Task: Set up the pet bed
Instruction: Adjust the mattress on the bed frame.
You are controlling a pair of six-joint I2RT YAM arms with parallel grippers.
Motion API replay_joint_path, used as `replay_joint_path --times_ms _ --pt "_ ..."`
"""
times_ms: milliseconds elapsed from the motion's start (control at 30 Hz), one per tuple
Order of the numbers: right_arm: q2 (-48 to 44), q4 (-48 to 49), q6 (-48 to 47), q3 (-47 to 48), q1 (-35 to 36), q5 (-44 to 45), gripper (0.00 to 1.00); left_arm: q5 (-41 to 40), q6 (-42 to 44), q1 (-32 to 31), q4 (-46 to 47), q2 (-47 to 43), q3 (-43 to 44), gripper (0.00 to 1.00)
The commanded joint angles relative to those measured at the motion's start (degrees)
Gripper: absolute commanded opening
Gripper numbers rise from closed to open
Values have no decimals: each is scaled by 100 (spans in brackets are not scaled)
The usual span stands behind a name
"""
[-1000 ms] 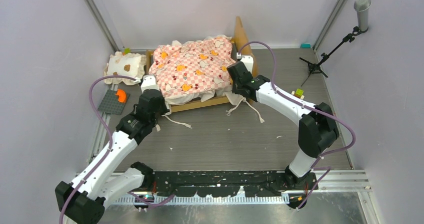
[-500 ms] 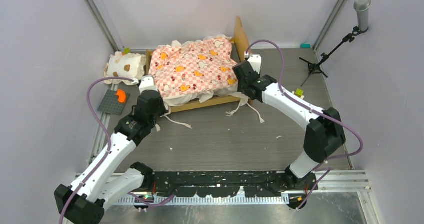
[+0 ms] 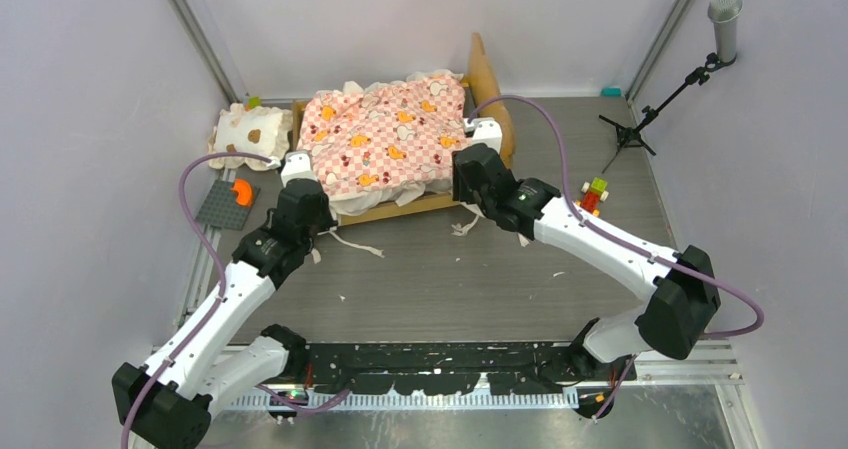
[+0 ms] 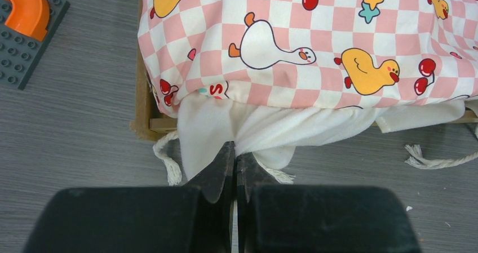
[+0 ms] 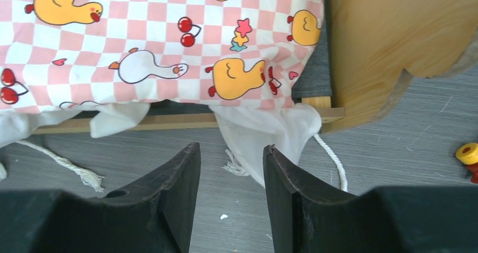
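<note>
Nearest us, our left gripper [image 4: 235, 160] was clamped tight on the cream ruffle [image 4: 208, 129] hanging off the near left corner of the pet bed [image 3: 385, 139]. Our right gripper [image 5: 231, 151] stood with its jaws apart and nothing between them, just short of the ruffle at the near right corner, beside the wooden headboard [image 5: 389, 39]. The pet bed sat toward the back of the table [image 3: 450, 269], its checkered mattress rumpled on the frame. At its far left lay a spotted pillow [image 3: 250, 129].
</note>
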Motion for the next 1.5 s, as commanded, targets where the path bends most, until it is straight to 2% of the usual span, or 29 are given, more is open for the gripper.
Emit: replay_joint_path --times_ms 0,100,167,333,867,967,1067,1100,1200,1267,1467 --pt "-86 478 -29 84 28 -177 51 -91 69 38 88 -37 126 0" --pt "140 1158 511 -203 54 -1111 54 -101 64 38 107 -70 92 0" --pt "327 1600 801 -362 101 -1276 58 -96 70 38 111 -75 90 0" --pt "785 2528 1106 -561 148 -1610 59 -104 82 38 105 -81 98 0" --pt "1567 3874 1246 -821 152 -1510 57 -103 113 38 156 -122 64 0" --pt "1676 3932 1263 -770 150 -1442 50 -99 121 38 146 -128 50 0" --pt "1685 3940 1246 -785 150 -1386 31 -126 120 37 143 -170 24 0" --pt "1629 3964 1239 -833 150 -1376 21 -135 119 37 129 -183 20 0" --pt "1306 3942 1153 -1014 150 -1375 6 -159 125 38 112 -227 3 0" --pt "1058 3670 1047 -1011 149 -1432 1 -145 125 38 103 -256 -19 0" --pt "625 2159 809 -450 150 -1608 1 -30 147 38 47 -315 -130 0"
